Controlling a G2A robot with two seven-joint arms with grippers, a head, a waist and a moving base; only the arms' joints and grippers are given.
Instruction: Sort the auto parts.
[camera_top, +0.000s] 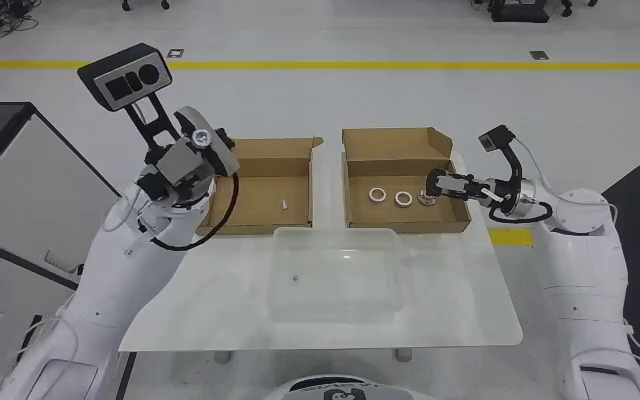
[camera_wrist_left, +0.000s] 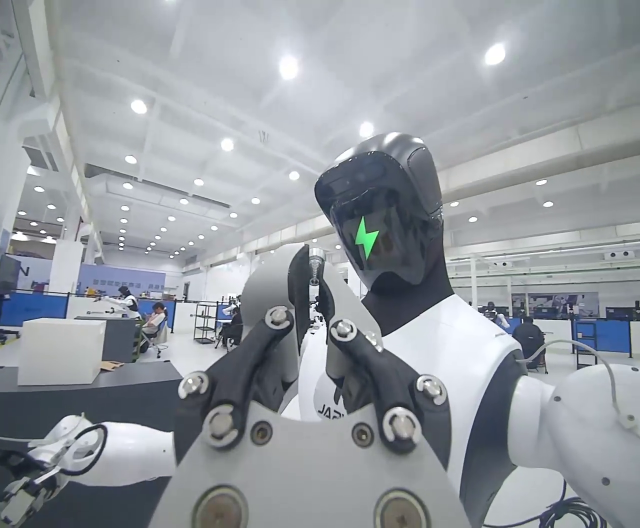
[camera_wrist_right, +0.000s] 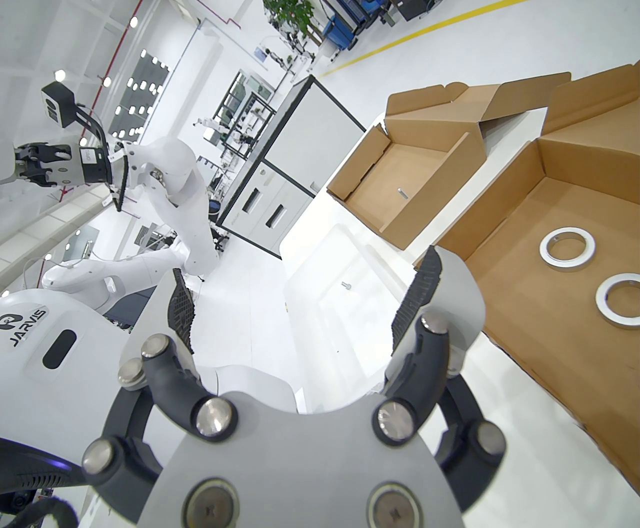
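Up close, the left wrist view shows the left gripper pinching a screw; the top view places the right gripper, fingers apart, near the right edge of the right box.

cardboard box brown, ring silver-white, bolt silver, floor line yellow, table white.

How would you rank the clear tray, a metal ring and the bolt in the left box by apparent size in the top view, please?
Largest: clear tray.
Then: metal ring.
Smallest: bolt in the left box.
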